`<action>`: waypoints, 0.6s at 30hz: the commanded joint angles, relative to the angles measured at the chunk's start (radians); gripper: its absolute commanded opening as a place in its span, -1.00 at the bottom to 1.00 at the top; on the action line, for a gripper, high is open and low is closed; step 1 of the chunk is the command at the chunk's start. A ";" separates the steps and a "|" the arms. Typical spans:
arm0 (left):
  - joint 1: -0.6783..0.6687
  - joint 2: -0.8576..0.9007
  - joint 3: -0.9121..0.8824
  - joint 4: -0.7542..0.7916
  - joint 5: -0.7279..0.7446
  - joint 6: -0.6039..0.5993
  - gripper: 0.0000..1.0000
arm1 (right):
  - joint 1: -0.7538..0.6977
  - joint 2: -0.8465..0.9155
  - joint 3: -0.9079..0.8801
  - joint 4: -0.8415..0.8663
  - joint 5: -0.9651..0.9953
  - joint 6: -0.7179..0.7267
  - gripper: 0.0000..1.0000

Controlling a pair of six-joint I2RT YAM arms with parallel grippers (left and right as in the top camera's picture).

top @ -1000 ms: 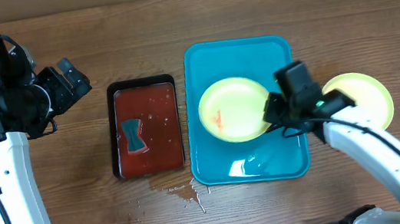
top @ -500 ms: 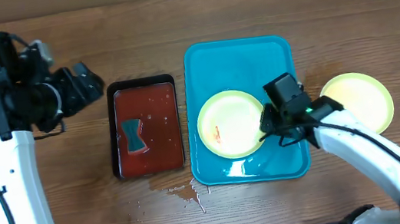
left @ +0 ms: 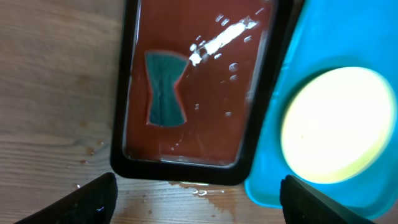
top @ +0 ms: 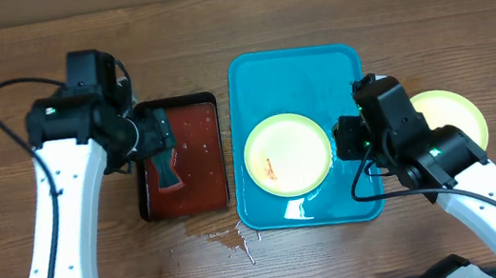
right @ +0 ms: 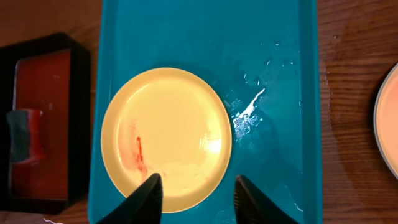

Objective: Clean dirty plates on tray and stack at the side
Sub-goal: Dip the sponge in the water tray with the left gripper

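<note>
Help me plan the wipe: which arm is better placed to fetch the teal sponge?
Left. The left gripper hangs open above the dark red tray holding the teal sponge; the right gripper is across, over the smeared plate.

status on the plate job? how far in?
Done: the side plate lies outside the tray. In hand: nothing gripped; left gripper open by the sponge, right gripper open over the smeared plate on the tray. Left: wipe that plate, stack it.

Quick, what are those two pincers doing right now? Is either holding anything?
Left pincer: open, holding nothing, above the dark red tray.
Right pincer: open, holding nothing, over the plate on the blue tray.
</note>
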 commanded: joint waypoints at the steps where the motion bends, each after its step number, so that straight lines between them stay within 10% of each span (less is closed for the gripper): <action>1: -0.004 0.031 -0.061 0.033 -0.024 -0.027 0.66 | -0.007 0.043 -0.030 0.008 0.006 -0.064 -0.25; 12: -0.037 0.210 -0.201 0.218 -0.122 -0.027 0.41 | -0.007 0.169 -0.031 0.019 -0.084 -0.151 -0.25; 18: -0.040 0.370 -0.219 0.290 -0.127 -0.027 -0.25 | -0.007 0.169 -0.031 0.012 -0.085 -0.151 -0.25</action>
